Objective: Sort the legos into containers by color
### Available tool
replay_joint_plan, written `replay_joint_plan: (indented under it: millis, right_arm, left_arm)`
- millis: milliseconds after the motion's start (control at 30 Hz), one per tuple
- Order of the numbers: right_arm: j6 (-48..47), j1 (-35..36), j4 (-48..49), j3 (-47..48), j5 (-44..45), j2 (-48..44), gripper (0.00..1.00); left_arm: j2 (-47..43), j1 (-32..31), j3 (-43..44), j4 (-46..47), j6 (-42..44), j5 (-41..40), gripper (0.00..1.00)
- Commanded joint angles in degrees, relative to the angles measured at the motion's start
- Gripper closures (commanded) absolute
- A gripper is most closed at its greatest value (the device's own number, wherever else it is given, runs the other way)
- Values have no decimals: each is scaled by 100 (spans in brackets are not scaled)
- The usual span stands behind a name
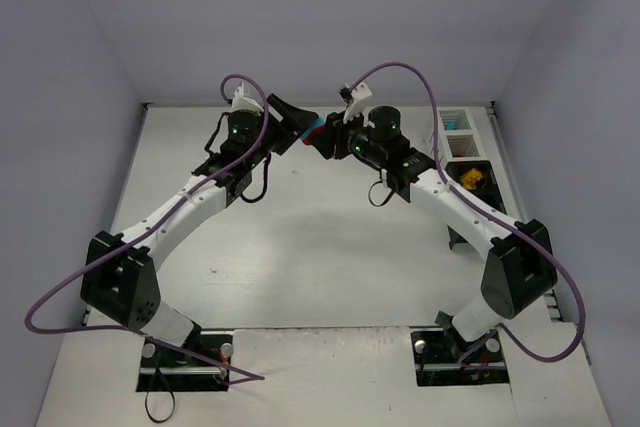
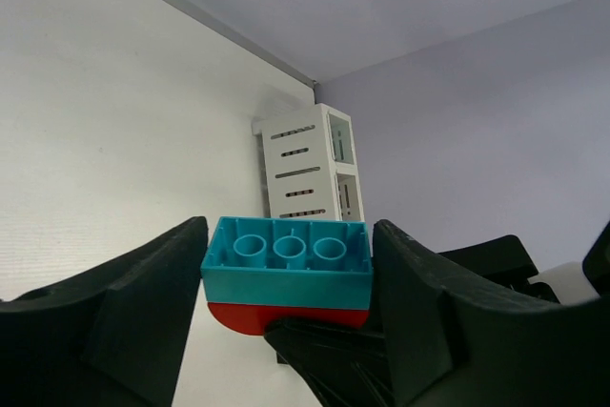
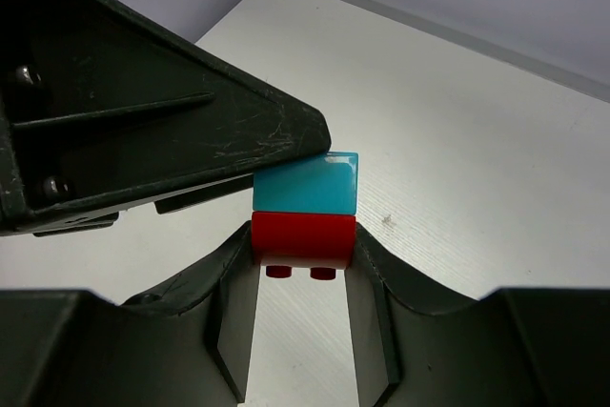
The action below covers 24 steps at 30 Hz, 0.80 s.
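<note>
A white counter (image 1: 330, 267) is seen from above, closed in by pale walls. Two black-and-white arms are reached across it, the left arm (image 1: 180, 207) and the right arm (image 1: 460, 212), and they are brought together over the far middle of the counter.

A white rectangular container with slatted sides (image 2: 295, 164) is seen standing along the counter's far right edge. Next to it in the same row, a black open-top container (image 1: 484, 169) is placed, and a small yellow plastic brick (image 1: 473, 180) is seen inside it.

Between the two arms, a cyan studded plastic brick (image 2: 286, 264) is stacked on a red plastic brick (image 3: 303, 234), and the pair is held up above the counter, well apart from the containers.

The right pincer (image 3: 303, 250) is closed narrowly on the red brick, with a finger pressed against each side of it. The left pincer (image 2: 288, 235) is set around the cyan brick, one black finger close at each end. Whether those fingers are pressed on the brick or just clear of it cannot be told.
</note>
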Motion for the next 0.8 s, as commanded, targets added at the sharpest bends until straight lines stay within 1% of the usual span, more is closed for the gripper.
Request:
replay_joint_plan:
  millis: [0, 67, 100, 167, 233, 300, 367, 500, 567, 633, 767]
  right_arm:
    - [-96, 60, 357, 67, -43, -341, 100]
    - [-105, 69, 357, 67, -60, -358, 100]
    - [-105, 69, 357, 67, -87, -349, 100]
    - [-96, 86, 348, 93, -165, -314, 100]
    - [-96, 78, 340, 120, -201, -288, 100]
    - [-96, 78, 305, 137, -227, -279, 100]
    - [-105, 78, 296, 146, -236, -279, 100]
    - [-105, 78, 296, 181, -271, -253, 100]
    - [-114, 78, 269, 208, -271, -235, 100]
    - [-114, 86, 269, 225, -280, -226, 100]
    - [-105, 86, 252, 269, -315, -174, 100]
  left_arm:
    - [-296, -16, 133, 348, 0, -85, 40]
    - [-305, -16, 141, 348, 26, -94, 44]
    - [-288, -16, 150, 348, 26, -85, 47]
    - [-252, -16, 176, 348, 52, 2, 49]
    - [-235, -25, 176, 375, 70, 64, 48]
    - [-217, -33, 159, 418, 96, 152, 38]
    - [-217, -42, 141, 436, 157, 170, 36]
    - [-226, -42, 132, 427, 272, 170, 36]
    - [-226, -42, 150, 392, 368, 161, 38]
    - [-209, -42, 159, 392, 430, 161, 43]
    - [-164, -42, 211, 348, 562, 214, 45]
